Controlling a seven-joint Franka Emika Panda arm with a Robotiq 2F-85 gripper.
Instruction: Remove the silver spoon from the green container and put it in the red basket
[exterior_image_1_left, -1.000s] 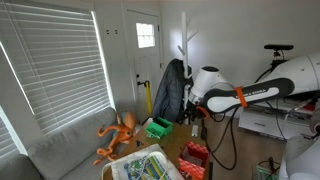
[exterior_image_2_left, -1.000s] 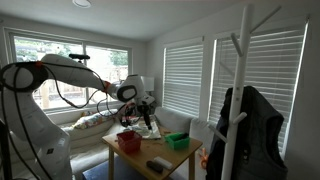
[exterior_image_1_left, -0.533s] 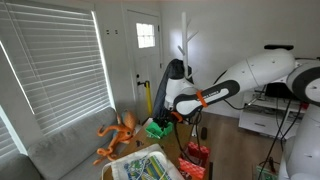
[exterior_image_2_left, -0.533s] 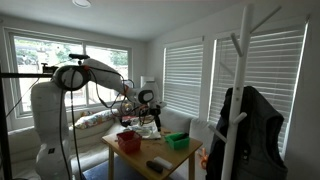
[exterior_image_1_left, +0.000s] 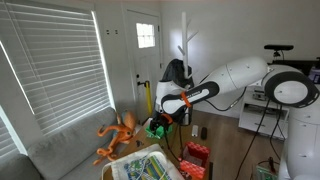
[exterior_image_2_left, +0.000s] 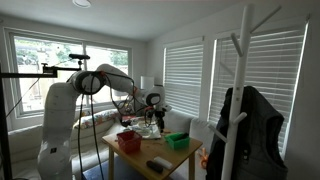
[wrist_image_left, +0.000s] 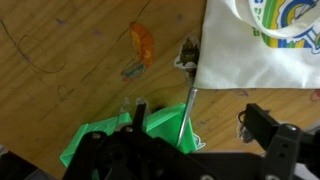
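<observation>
Swung in since a second ago, my tool (exterior_image_2_left: 157, 117) hovers spread wide above the green container (wrist_image_left: 105, 140), silver spoon (wrist_image_left: 188, 108) leaning inside it.

White blinds (exterior_image_1_left: 55, 72) cover the window above a grey sofa (exterior_image_1_left: 60, 152) — a white door (exterior_image_1_left: 141, 65) and coat rack (exterior_image_2_left: 244, 50) stand nearby

This is a home living room: a grey couch (exterior_image_1_left: 58, 148) sits under a wide window covered with white blinds (exterior_image_1_left: 55, 70), and a white front door (exterior_image_1_left: 143, 60) with a small glass pane stands in the corner. A white coat rack (exterior_image_2_left: 243, 60) holds a dark jacket (exterior_image_2_left: 245, 130), and in both exterior views a low wooden table (exterior_image_2_left: 135, 162) stands in front of the couch. An orange long-limbed toy (exterior_image_1_left: 118, 135) lies on the cushions.
</observation>
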